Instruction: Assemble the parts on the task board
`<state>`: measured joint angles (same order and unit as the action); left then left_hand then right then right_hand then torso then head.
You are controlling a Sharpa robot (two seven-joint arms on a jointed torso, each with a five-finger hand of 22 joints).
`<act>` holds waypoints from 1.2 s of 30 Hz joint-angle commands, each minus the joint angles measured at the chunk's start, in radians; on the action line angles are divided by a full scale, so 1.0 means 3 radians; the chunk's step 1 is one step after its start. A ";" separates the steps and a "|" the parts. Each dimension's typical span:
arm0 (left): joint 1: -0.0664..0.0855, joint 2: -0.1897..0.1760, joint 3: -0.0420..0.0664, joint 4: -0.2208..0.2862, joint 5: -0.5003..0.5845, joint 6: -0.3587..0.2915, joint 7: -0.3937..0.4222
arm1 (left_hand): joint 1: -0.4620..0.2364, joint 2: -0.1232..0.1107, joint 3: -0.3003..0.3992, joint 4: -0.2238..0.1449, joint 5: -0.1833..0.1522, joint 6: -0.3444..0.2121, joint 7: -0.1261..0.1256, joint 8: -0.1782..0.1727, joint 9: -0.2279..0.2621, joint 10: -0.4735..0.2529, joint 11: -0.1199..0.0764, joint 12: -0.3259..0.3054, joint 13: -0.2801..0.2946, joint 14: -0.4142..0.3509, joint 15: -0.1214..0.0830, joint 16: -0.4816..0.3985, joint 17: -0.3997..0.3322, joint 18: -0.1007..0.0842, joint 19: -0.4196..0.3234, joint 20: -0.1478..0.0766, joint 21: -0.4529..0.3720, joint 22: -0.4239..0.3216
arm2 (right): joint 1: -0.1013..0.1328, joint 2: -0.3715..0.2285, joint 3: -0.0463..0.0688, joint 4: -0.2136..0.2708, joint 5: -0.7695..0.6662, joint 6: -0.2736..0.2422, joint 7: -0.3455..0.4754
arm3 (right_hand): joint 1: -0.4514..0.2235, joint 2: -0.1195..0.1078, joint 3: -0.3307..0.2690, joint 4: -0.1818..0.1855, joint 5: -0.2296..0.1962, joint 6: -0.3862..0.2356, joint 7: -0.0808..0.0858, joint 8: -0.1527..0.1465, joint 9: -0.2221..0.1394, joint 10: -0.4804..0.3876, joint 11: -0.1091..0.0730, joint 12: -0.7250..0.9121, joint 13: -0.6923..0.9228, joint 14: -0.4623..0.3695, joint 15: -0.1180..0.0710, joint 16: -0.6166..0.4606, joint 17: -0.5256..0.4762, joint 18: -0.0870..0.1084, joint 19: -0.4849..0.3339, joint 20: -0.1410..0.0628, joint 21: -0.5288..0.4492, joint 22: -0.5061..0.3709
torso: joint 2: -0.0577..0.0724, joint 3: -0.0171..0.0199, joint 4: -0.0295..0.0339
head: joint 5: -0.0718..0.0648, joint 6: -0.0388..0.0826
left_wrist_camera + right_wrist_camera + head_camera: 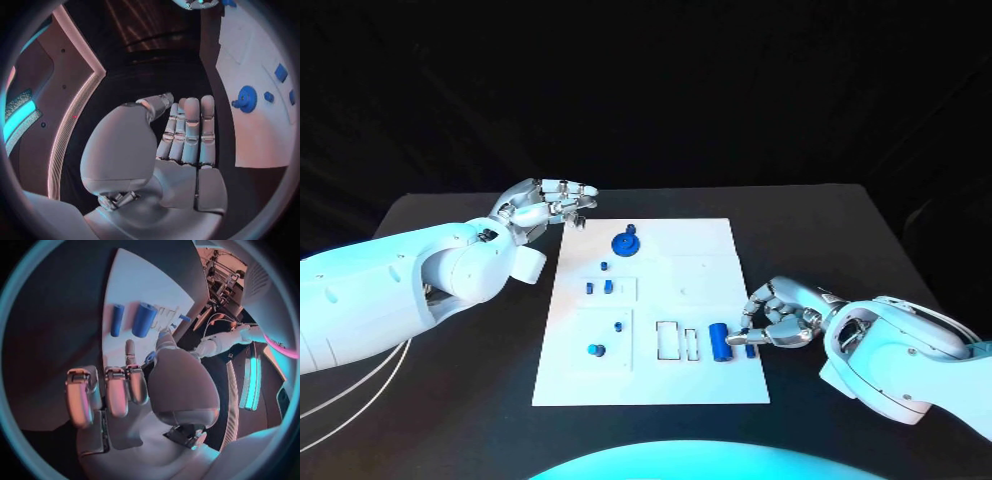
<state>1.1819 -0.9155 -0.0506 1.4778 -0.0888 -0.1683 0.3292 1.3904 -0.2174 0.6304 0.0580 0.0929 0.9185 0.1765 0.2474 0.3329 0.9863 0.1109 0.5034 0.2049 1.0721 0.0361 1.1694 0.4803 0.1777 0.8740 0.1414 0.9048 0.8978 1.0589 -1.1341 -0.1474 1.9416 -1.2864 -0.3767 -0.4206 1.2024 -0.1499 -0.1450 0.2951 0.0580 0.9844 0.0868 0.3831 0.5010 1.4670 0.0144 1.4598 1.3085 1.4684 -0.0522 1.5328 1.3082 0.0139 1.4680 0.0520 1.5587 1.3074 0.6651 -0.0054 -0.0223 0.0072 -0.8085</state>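
Parts lie scattered on the task board [711, 240]; from the head view, your right hand [780, 318] sits at the board's right edge, just beside a blue cylinder [720, 342] whose long axis runs toward and away from you. Your left hand [545, 205] hovers off the far left corner, fingers curled on nothing.

Left wrist view: a blue gear [247, 98] lies well off to the side.

Right wrist view: fingers [130, 352] curled, cylinder [144, 319] just beyond them, ungrasped.
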 commanded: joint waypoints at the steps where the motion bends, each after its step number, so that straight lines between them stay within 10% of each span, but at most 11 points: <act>1: -0.0002 -0.0004 0.0002 0.0014 0.0031 0.0063 0.0055 | -0.0025 -0.0001 -0.0002 0.0020 0.0011 -0.0024 0.0010 -0.0007 -0.0005 -0.0026 0.0000 0.0013 0.0004 -0.0008 0.0020 -0.0021 -0.0004 0.0019 0.0004 0.0006 -0.0012 -0.0003 | -0.0027 0.0039 0.0000 -0.0005 -0.0228 0.0041 -0.0181 | -0.0038 -0.0011 -0.0024 0.0007 0.0022 0.0024 -0.0011 0.0019 0.0005 0.0099 -0.0021 0.0022 0.0528 0.0283 -0.0022 0.0015 0.0577 -0.0043 0.0339 -0.0021 0.0020 0.0873 | 0.0000 -0.0001 0.0005 | 0.0000 -0.0018; 23: -0.0003 -0.0027 0.0002 0.0019 0.0033 0.0078 0.0027 | -0.0029 0.0006 -0.0002 0.0028 0.0012 -0.0022 0.0008 -0.0003 -0.0003 -0.0029 -0.0002 0.0019 0.0004 -0.0008 0.0019 -0.0019 -0.0004 0.0020 0.0005 0.0008 -0.0022 -0.0010 | -0.0207 0.0395 -0.0002 -0.0217 -0.0293 0.0122 -0.0422 | -0.0128 0.0053 -0.0019 0.0005 0.0025 0.0039 -0.0028 0.0079 0.0028 0.0105 -0.0035 0.0027 0.0545 0.0287 -0.0033 0.0024 0.0600 -0.0046 0.0343 -0.0031 0.0040 0.0878 | -0.0001 -0.0005 0.0006 | 0.0059 -0.0078; 36: -0.0003 -0.0033 0.0002 0.0017 0.0034 0.0090 0.0009 | -0.0026 0.0009 -0.0001 0.0029 0.0013 -0.0018 0.0006 0.0001 -0.0002 -0.0032 -0.0003 0.0023 0.0004 -0.0009 0.0018 -0.0019 -0.0003 0.0020 0.0007 0.0008 -0.0027 -0.0014 | -0.0242 0.0441 -0.0003 -0.0244 -0.0392 -0.0032 -0.0595 | 0.0322 0.0336 0.0229 -0.0029 0.0012 0.0127 -0.0088 0.0217 0.0056 0.0133 -0.0088 0.0039 0.0584 0.0296 -0.0076 0.0043 0.0651 -0.0046 0.0343 -0.0065 0.0040 0.0878 | -0.0003 -0.0006 0.0002 | 0.0064 -0.0073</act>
<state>1.1807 -0.9263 -0.0507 1.4803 -0.0850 -0.1602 0.3269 1.3905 -0.2174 0.6277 0.0607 0.0929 0.9186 0.1765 0.2474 0.3330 0.9827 0.1073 0.5033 0.2047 1.0721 0.0361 1.1693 0.4803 0.1776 0.8740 0.1413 0.9003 0.8945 0.9980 -1.0010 -0.1384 1.8800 -1.3945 -0.3879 -0.5438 1.2508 -0.0873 -0.0861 0.2903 0.0607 1.0140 0.0620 0.4421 0.5293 1.4665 -0.0038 1.4663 1.3080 1.4677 -0.0672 1.5415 1.3077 0.0141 1.4648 0.0406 1.5665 1.3079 0.6641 -0.0072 -0.0219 0.0266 -0.8319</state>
